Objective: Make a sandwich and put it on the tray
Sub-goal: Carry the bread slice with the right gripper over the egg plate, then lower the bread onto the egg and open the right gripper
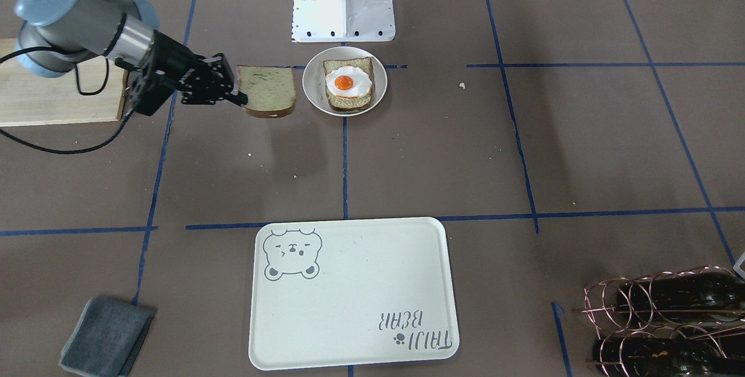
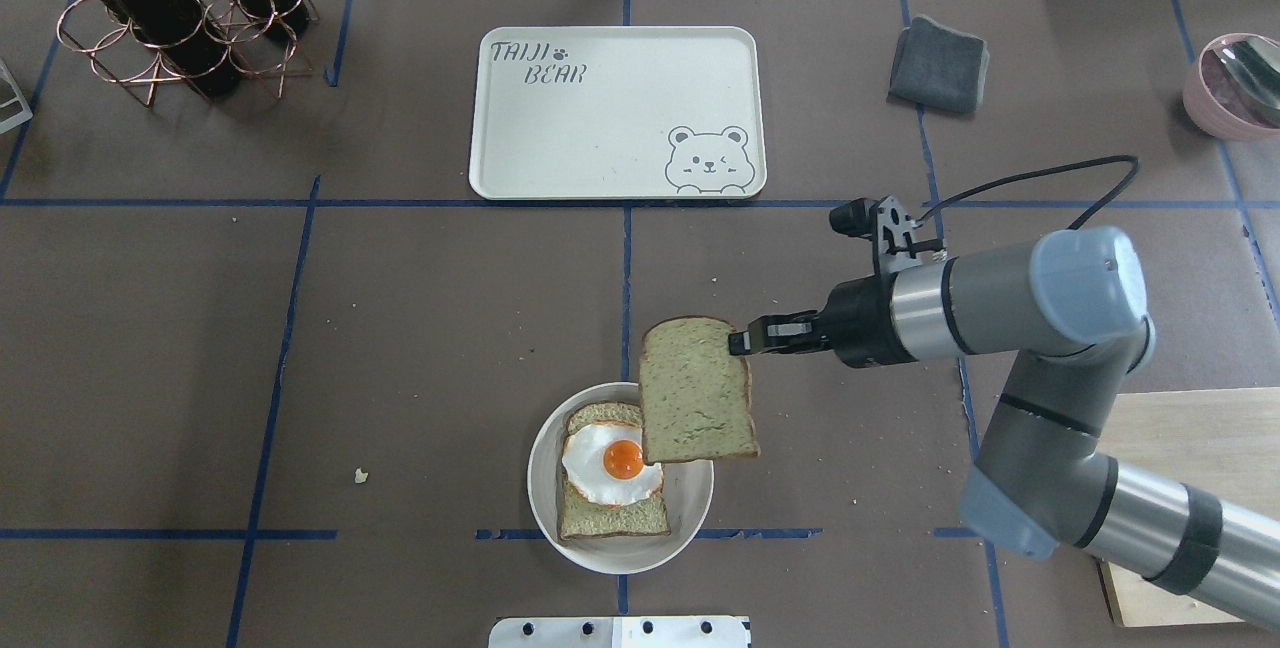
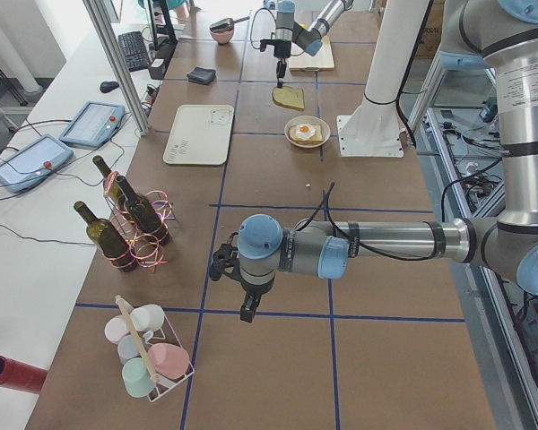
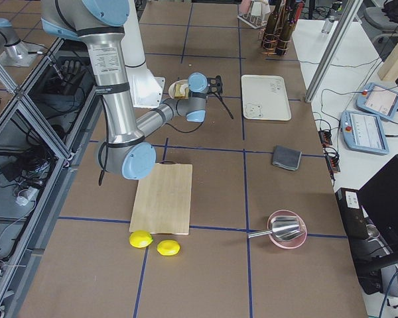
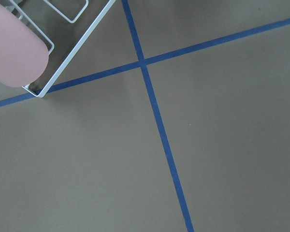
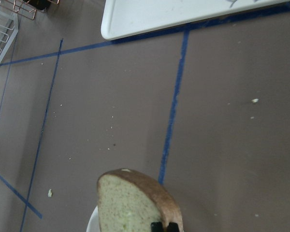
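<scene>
Sandwich half built: slice and egg on the plate. Your right gripper pinches the top slice, raised just beside the plate; left gripper, empty; whether open, you cannot tell. Capping, then the tray well beyond the plate, remain.

You can see one bread slice lying flat on the small white plate. The white fried egg with its orange yolk sits on top of it. The right gripper pinches a second bread slice by its edge, lifted just right of the plate. The cream bear tray lies flat, far across the table.
</scene>
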You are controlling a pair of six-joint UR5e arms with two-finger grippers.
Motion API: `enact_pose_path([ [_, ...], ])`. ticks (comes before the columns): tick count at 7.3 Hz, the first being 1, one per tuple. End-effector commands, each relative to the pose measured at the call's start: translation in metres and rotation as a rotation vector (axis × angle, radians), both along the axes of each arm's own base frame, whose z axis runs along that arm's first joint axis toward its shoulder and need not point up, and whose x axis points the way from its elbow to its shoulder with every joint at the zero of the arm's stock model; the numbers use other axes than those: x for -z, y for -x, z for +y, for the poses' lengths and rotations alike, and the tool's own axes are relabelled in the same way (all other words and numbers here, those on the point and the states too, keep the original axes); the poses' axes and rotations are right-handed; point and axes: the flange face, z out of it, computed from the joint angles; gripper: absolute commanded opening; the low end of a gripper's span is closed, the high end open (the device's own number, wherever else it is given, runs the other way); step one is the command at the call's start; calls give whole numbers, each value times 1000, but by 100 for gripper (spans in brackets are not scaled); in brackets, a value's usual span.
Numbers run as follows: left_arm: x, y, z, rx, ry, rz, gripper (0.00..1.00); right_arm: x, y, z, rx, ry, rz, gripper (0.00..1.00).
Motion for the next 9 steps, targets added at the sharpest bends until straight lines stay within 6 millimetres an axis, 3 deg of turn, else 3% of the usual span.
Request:
enact_pose_path([
  [1, -2, 0, 1, 0, 5, 0, 100, 29, 44, 34, -38, 28, -13, 0],
  [3, -3, 0, 3, 1, 9, 0, 100, 34, 65, 57, -50, 42, -17, 0],
  [5, -4, 0, 3, 2, 11, -1, 100, 26, 76, 71, -44, 43, -1, 0],
  [9, -4, 0, 3, 2, 11, -1, 100, 5, 80, 73, -41, 46, 38, 0],
])
